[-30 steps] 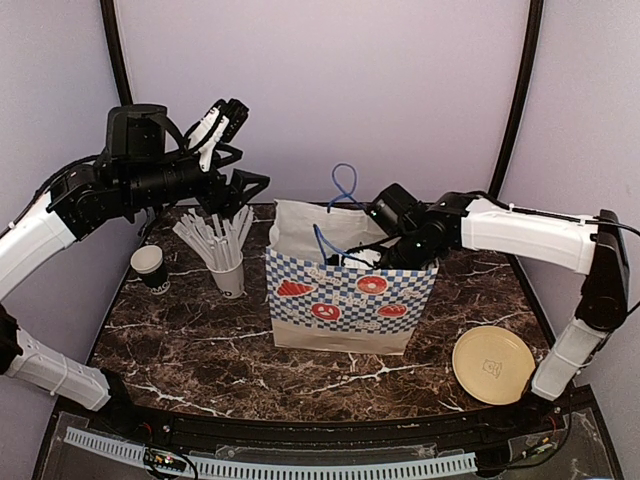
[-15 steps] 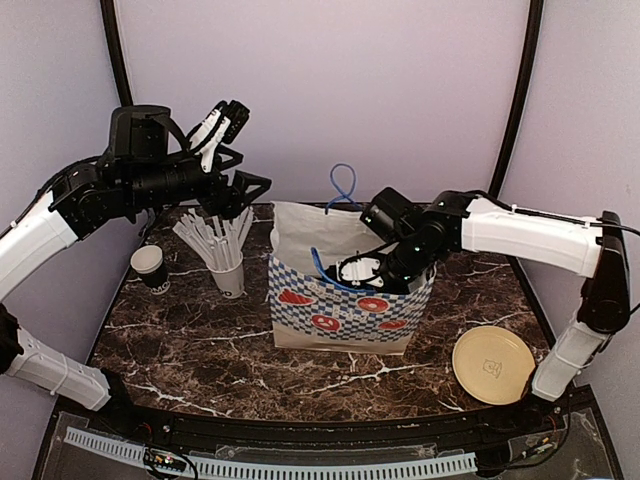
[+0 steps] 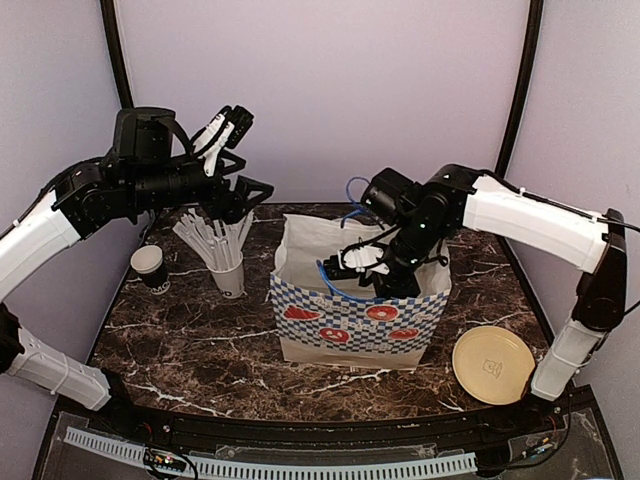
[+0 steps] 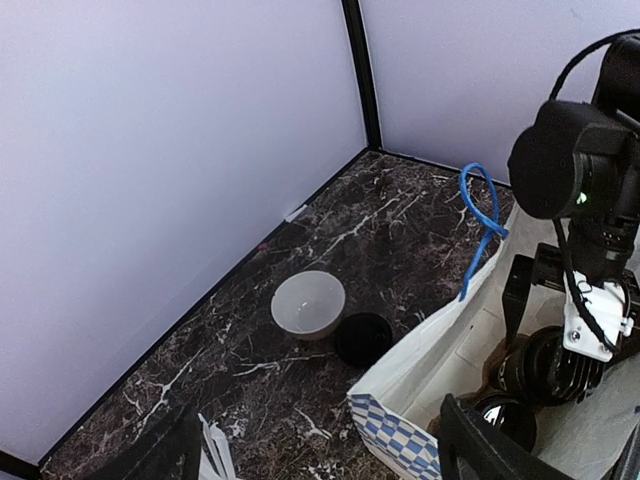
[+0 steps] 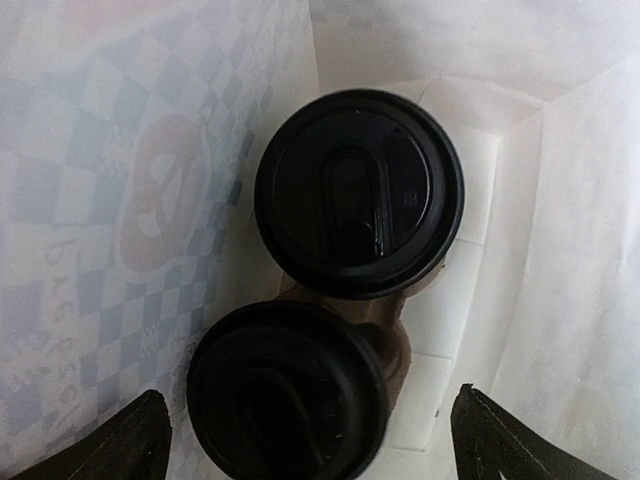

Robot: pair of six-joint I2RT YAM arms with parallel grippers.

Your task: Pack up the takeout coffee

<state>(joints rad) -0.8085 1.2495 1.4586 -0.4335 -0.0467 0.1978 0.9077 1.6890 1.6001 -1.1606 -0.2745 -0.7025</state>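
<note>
- Plainly, the paper bag (image 3: 350, 325) stands upright near the middle of the dark marble desk (image 3: 190, 345), its mouth open upward.
- Inside it, on the white floor, stand two takeout coffees. In the right wrist view the far lidded cup (image 5: 358, 192) and the near lidded cup (image 5: 288, 392) are both upright, black lids on, and their rims overlap.
- Directly above those two hangs the right claw (image 5: 315, 445), lowered into the bag's mouth. Its fingers are spread wide at the lower corners of the wrist view, and it has hold of nothing.
- Over the rear left of the desk, well apart from the bag, the left claw (image 4: 320, 460) is raised high. It is also spread wide, with nothing between its fingers.
- Near the desk's left edge stands a third black cup (image 3: 148, 266), white inside and without a lid, just left of the white cup of sticks (image 3: 228, 270).
- From the left wrist, a white bowl (image 4: 308, 303) sits on the desk towards the back wall, with a round black item (image 4: 363, 338) just beside it. Whether that is a lid or a cup I cannot tell.
- On its front the bag carries a blue-and-white chequered band with red doughnut pictures, and blue cord handles (image 3: 350, 192) rise from its rim.
- At the desk's right front a round tan plate (image 3: 493, 365) lies flat, apart from the bag.
</note>
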